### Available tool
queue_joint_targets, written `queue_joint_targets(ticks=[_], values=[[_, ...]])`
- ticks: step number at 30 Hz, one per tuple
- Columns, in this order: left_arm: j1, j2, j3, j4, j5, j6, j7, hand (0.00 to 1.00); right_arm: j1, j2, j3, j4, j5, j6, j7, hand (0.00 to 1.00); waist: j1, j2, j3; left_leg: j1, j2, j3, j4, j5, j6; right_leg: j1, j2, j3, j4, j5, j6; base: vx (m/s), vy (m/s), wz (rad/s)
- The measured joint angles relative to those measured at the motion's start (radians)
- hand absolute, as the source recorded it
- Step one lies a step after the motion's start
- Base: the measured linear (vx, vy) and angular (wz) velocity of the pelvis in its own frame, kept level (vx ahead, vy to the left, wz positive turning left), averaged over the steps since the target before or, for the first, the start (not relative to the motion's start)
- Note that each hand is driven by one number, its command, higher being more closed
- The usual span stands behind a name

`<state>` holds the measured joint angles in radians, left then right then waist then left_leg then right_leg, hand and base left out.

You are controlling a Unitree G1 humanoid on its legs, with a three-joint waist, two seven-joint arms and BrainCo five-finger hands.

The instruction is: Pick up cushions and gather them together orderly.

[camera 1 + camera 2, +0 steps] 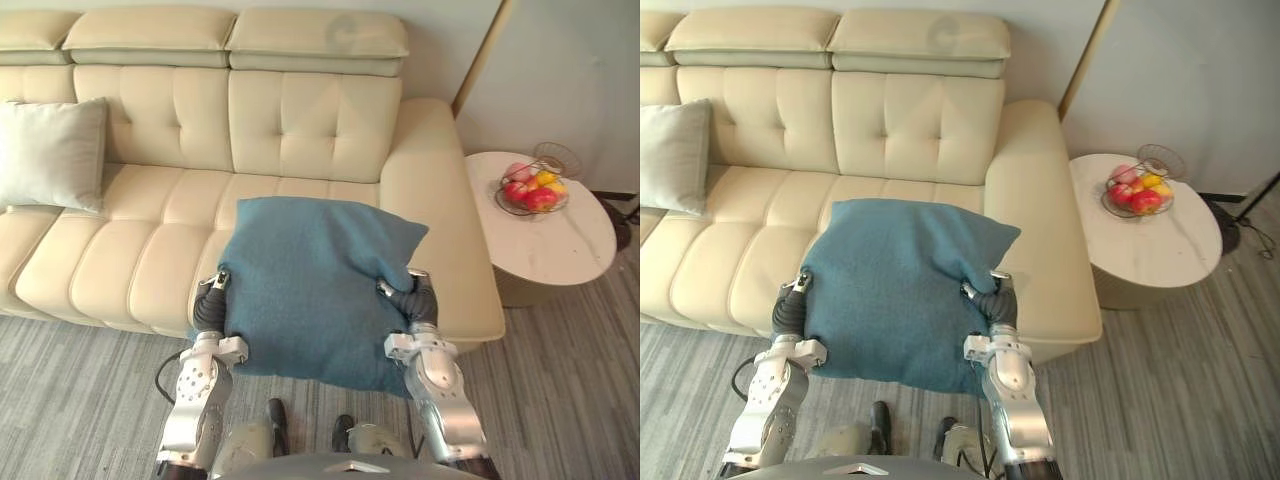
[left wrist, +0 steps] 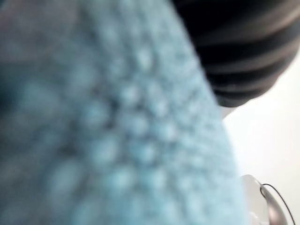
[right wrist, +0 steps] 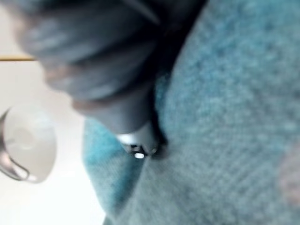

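Note:
A large blue cushion (image 1: 310,285) hangs in front of me over the front edge of the cream sofa (image 1: 300,130), held between my two hands. My left hand (image 1: 210,305) is against its left edge and my right hand (image 1: 414,297) against its right edge, where the cloth is dented. Up close, the blue weave (image 2: 117,131) lies next to the left hand's dark cover, and the same cloth (image 3: 225,117) presses on the right hand. A pale grey cushion (image 1: 50,155) leans upright against the sofa's back at the far left.
A round white side table (image 1: 570,245) stands right of the sofa's arm, with a wire basket of fruit (image 1: 535,187) on it. Grey striped floor runs in front of the sofa. A slanted wooden pole (image 1: 480,55) stands behind the sofa's right end.

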<state>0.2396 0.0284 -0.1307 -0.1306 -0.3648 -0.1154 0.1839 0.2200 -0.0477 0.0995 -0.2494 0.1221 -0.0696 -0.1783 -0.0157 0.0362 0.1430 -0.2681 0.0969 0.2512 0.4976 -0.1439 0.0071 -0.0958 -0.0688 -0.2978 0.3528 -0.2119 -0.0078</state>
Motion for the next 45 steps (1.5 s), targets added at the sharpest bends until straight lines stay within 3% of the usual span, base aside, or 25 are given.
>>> queue_joint_targets(ticks=[2, 4, 6, 8, 9, 10, 11, 13, 15, 17, 19, 22, 25, 26, 28, 29, 31, 34, 36, 37, 39, 41, 43, 44, 45], values=[[0.005, -0.002, 0.003, -0.021, -0.003, 0.000, -0.007, 1.00, 0.009, -0.002, 0.002, -0.045, 0.001, -0.001, 0.001, 1.00, 0.015, 0.000, 0.000, -0.043, 0.021, 0.014, 0.112, 0.001, -0.001, 0.001, -0.004, 0.013, 0.025, -0.032, -0.002, 0.07, 0.027, -0.05], [0.008, -0.008, 0.012, -0.039, -0.004, 0.000, -0.014, 1.00, 0.009, -0.001, 0.006, -0.062, 0.006, -0.008, 0.002, 1.00, 0.022, -0.002, 0.000, -0.080, 0.033, 0.026, 0.175, 0.015, -0.025, 0.003, -0.017, 0.020, 0.026, -0.038, -0.007, 0.06, 0.078, -0.16], [0.018, -0.013, 0.012, -0.054, -0.004, -0.001, -0.018, 1.00, 0.015, -0.001, 0.006, -0.064, 0.008, -0.012, 0.002, 1.00, 0.043, -0.003, 0.000, -0.075, 0.090, 0.046, 0.191, -0.062, 0.006, 0.006, -0.025, 0.038, 0.027, -0.033, -0.002, 0.11, 0.139, -0.31], [0.019, -0.022, 0.010, -0.052, -0.003, 0.001, -0.023, 1.00, 0.017, -0.001, 0.002, -0.064, 0.008, -0.013, 0.002, 1.00, 0.029, -0.001, -0.001, -0.074, 0.128, 0.040, 0.121, -0.086, -0.010, 0.014, -0.042, 0.043, 0.017, -0.025, 0.013, 0.13, 0.168, -0.05], [0.019, -0.032, 0.007, -0.052, -0.003, 0.003, -0.026, 1.00, 0.019, -0.002, -0.005, -0.064, 0.008, -0.014, 0.002, 1.00, 0.026, -0.003, -0.002, -0.070, 0.128, 0.028, 0.045, -0.075, -0.023, 0.014, -0.058, 0.046, 0.009, -0.019, 0.026, 0.17, 0.259, -0.11], [0.019, -0.043, -0.002, -0.052, -0.001, 0.004, -0.028, 1.00, 0.028, -0.003, -0.018, -0.064, 0.008, -0.015, 0.002, 1.00, 0.031, 0.010, -0.010, -0.041, 0.125, 0.015, -0.108, 0.014, -0.036, 0.014, -0.070, 0.067, 0.003, -0.018, 0.068, 0.22, 0.329, -0.10], [0.013, -0.043, -0.007, -0.042, 0.003, 0.006, -0.031, 1.00, 0.034, 0.003, -0.029, -0.051, 0.008, -0.015, 0.003, 1.00, 0.031, 0.002, -0.013, -0.030, 0.111, 0.018, -0.132, 0.096, -0.071, 0.014, -0.089, 0.080, 0.003, -0.024, 0.096, 0.24, 0.338, -0.06], [0.008, -0.037, -0.010, -0.032, 0.006, 0.009, -0.031, 1.00, 0.050, 0.015, -0.029, -0.047, 0.008, -0.013, 0.003, 1.00, 0.032, -0.031, -0.021, -0.032, 0.068, 0.033, -0.122, 0.083, -0.038, 0.029, -0.122, 0.122, -0.056, -0.002, 0.106, 0.17, 0.270, 0.06], [0.011, -0.026, -0.009, -0.013, 0.005, 0.010, -0.029, 1.00, 0.049, 0.043, -0.032, -0.045, 0.007, -0.013, 0.006, 1.00, 0.048, -0.036, -0.021, -0.026, 0.061, 0.051, -0.089, 0.058, -0.009, 0.062, -0.125, 0.152, -0.128, 0.058, 0.117, 0.11, 0.226, -0.19], [0.014, -0.017, -0.006, -0.013, 0.005, 0.011, -0.028, 1.00, 0.047, 0.051, -0.032, -0.041, 0.007, -0.013, 0.024, 1.00, 0.059, -0.038, -0.022, -0.005, 0.058, 0.054, -0.067, 0.010, -0.021, 0.064, -0.127, 0.184, -0.125, 0.078, 0.134, 0.05, 0.157, -0.58], [0.014, -0.013, -0.008, -0.008, 0.010, 0.011, -0.028, 1.00, 0.032, 0.046, -0.033, 0.034, 0.007, -0.016, 0.027, 1.00, 0.062, -0.048, -0.018, 0.053, 0.061, 0.088, -0.066, -0.062, -0.030, 0.032, -0.138, 0.239, -0.009, 0.075, 0.135, 0.00, 0.177, -0.84], [0.017, 0.031, -0.009, 0.039, 0.016, 0.016, -0.028, 1.00, 0.031, 0.049, -0.026, 0.159, 0.007, -0.015, 0.040, 1.00, 0.026, -0.078, -0.037, 0.124, 0.035, 0.113, -0.112, -0.075, -0.024, -0.096, -0.165, 0.258, 0.230, 0.088, 0.122, 0.01, 0.116, -0.41], [0.018, 0.041, -0.009, 0.095, 0.016, 0.022, -0.027, 1.00, 0.029, 0.048, -0.022, 0.211, 0.007, -0.013, 0.048, 1.00, 0.012, -0.095, -0.047, 0.151, 0.036, 0.105, -0.156, -0.068, -0.012, -0.145, -0.093, 0.217, 0.153, 0.028, 0.110, 0.07, 0.000, -0.18], [0.018, 0.040, -0.009, 0.105, 0.016, 0.028, -0.027, 1.00, 0.024, 0.043, -0.022, 0.211, 0.007, -0.013, 0.049, 1.00, 0.004, -0.094, -0.047, 0.154, 0.039, 0.103, -0.162, -0.068, -0.012, -0.161, -0.057, 0.196, 0.087, 0.037, 0.096, 0.16, -0.115, 0.03], [0.018, 0.039, -0.009, 0.106, 0.016, 0.031, -0.028, 1.00, 0.021, 0.036, -0.024, 0.211, 0.007, -0.013, 0.059, 1.00, -0.007, -0.098, -0.048, 0.158, 0.035, 0.094, -0.156, -0.075, -0.025, -0.166, -0.008, 0.197, -0.048, 0.140, 0.040, 0.18, -0.133, 0.23], [0.016, 0.028, -0.010, 0.107, 0.017, 0.032, -0.028, 1.00, 0.018, 0.026, -0.026, 0.214, 0.007, -0.013, 0.060, 1.00, -0.020, -0.082, -0.047, 0.158, 0.041, 0.059, -0.140, -0.080, -0.036, -0.132, 0.008, 0.192, -0.081, 0.190, 0.040, 0.22, -0.084, 0.26], [0.002, 0.010, -0.009, 0.104, 0.024, 0.031, -0.028, 1.00, 0.004, 0.015, -0.028, 0.214, 0.007, -0.013, 0.060, 1.00, -0.003, -0.046, -0.051, 0.158, 0.044, -0.013, -0.166, -0.056, -0.064, -0.113, 0.024, 0.171, -0.111, 0.195, 0.028, 0.24, -0.090, 0.14], [-0.007, -0.009, -0.009, 0.103, 0.026, 0.032, -0.031, 1.00, 0.022, 0.001, -0.030, 0.172, 0.008, -0.013, 0.060, 1.00, 0.003, -0.037, -0.048, 0.190, 0.041, -0.052, -0.212, -0.040, -0.078, -0.071, 0.020, 0.119, -0.117, 0.169, 0.020, 0.16, -0.060, 0.48], [0.004, -0.013, -0.008, 0.101, 0.025, 0.032, -0.039, 1.00, 0.063, 0.001, -0.030, 0.106, 0.008, -0.013, 0.061, 1.00, 0.011, -0.037, -0.043, 0.182, 0.049, -0.063, -0.119, -0.041, -0.079, -0.011, 0.012, 0.089, -0.119, 0.137, 0.024, 0.12, -0.043, 0.60], [0.020, -0.014, -0.007, 0.078, 0.024, 0.031, -0.041, 1.00, 0.087, -0.001, -0.028, 0.060, 0.008, -0.013, 0.064, 1.00, 0.020, -0.034, -0.041, 0.124, 0.069, -0.061, 0.038, -0.040, -0.078, 0.015, 0.007, 0.071, -0.116, 0.112, 0.023, 0.03, -0.032, 0.38], [0.056, -0.023, -0.004, 0.006, 0.024, 0.027, -0.047, 1.00, 0.097, -0.002, -0.024, 0.008, 0.008, -0.014, 0.066, 1.00, 0.038, -0.002, -0.035, 0.050, 0.130, -0.048, 0.233, -0.028, -0.062, 0.036, 0.032, 0.073, -0.104, 0.068, 0.013, 0.00, -0.002, 0.10], [0.060, -0.028, 0.008, -0.014, 0.024, 0.026, -0.060, 1.00, 0.099, -0.001, -0.020, -0.016, 0.008, -0.014, 0.066, 1.00, 0.046, -0.015, -0.031, 0.014, 0.140, -0.028, 0.277, -0.005, -0.039, 0.047, 0.031, 0.092, -0.127, 0.074, 0.001, 0.05, 0.022, -0.11], [0.061, -0.043, 0.008, -0.015, 0.025, 0.026, -0.065, 1.00, 0.095, -0.001, -0.025, -0.025, 0.008, -0.014, 0.066, 1.00, 0.051, -0.009, -0.035, 0.023, 0.135, -0.029, 0.183, -0.077, -0.028, 0.031, 0.031, 0.108, -0.133, 0.079, -0.007, 0.07, 0.059, -0.24], [0.063, -0.056, 0.008, -0.015, 0.036, 0.026, -0.065, 1.00, 0.094, -0.002, -0.028, -0.024, 0.007, -0.013, 0.064, 1.00, 0.054, 0.001, -0.041, 0.065, 0.127, -0.034, -0.013, -0.078, -0.034, 0.010, 0.032, 0.127, -0.120, 0.080, 0.007, 0.08, 0.121, -0.38], [0.066, -0.060, 0.008, -0.015, 0.038, 0.026, -0.065, 1.00, 0.095, -0.004, -0.029, -0.024, 0.006, -0.013, 0.065, 1.00, 0.055, 0.016, -0.051, 0.091, 0.126, -0.037, -0.083, -0.050, -0.066, 0.001, 0.036, 0.131, -0.112, 0.080, 0.019, 0.13, 0.164, -0.55]])
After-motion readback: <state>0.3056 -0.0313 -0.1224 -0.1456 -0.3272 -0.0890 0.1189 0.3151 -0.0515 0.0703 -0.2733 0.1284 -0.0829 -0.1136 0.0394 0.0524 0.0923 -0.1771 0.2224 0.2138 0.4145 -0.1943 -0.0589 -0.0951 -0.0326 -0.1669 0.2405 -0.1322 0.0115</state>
